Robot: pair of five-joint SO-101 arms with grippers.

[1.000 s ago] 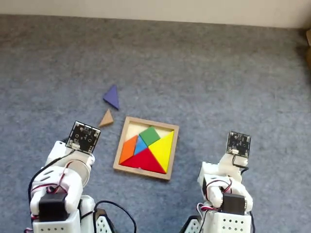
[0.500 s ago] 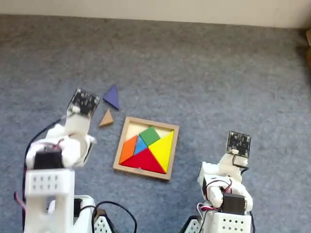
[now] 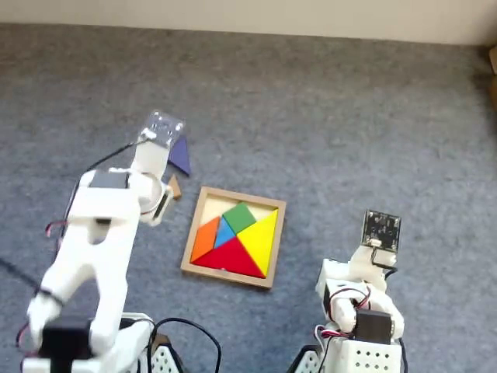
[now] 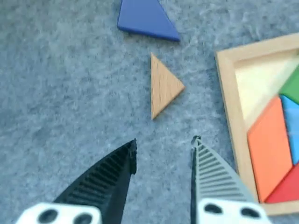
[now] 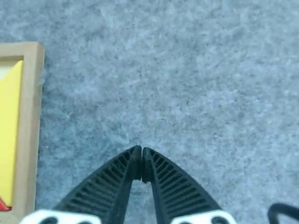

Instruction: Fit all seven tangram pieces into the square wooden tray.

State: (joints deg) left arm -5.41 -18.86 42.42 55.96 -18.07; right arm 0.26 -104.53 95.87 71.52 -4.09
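Grey carpet surface [image 3: 334, 109] all across, with a pale strip of wall [image 3: 311, 15] along the far edge. At the far left, left arm [image 3: 101, 233] stretched forward over the carpet, left gripper [image 4: 164, 141] above bare carpet, fingers [image 4: 117, 172] spread open with nothing between them. Just past the fingertips, small wooden triangle [image 4: 163, 86] flat on the carpet, untouched. A little farther on, larger blue triangle [image 4: 145, 18], also flat and apart from the wooden one. Neither of the two inside the tray [image 4: 230, 102], square and wooden, next to the right and near the wooden triangle without touching it. Inside it: orange parallelogram [image 3: 206, 237] against the left wall, small light-blue triangle [image 3: 224, 231] beside it, green square [image 3: 239, 217] toward the far side, large yellow triangle [image 3: 262, 237] along the right wall, large red triangle [image 3: 231, 256] along the near wall. Far-left corner of the tray floor bare pale wood. At the far right, right arm [image 3: 359, 299] folded back by its base, right gripper [image 5: 141, 163] over bare carpet beside the tray's right rim, fingers pressed together tip to tip, gripping nothing.
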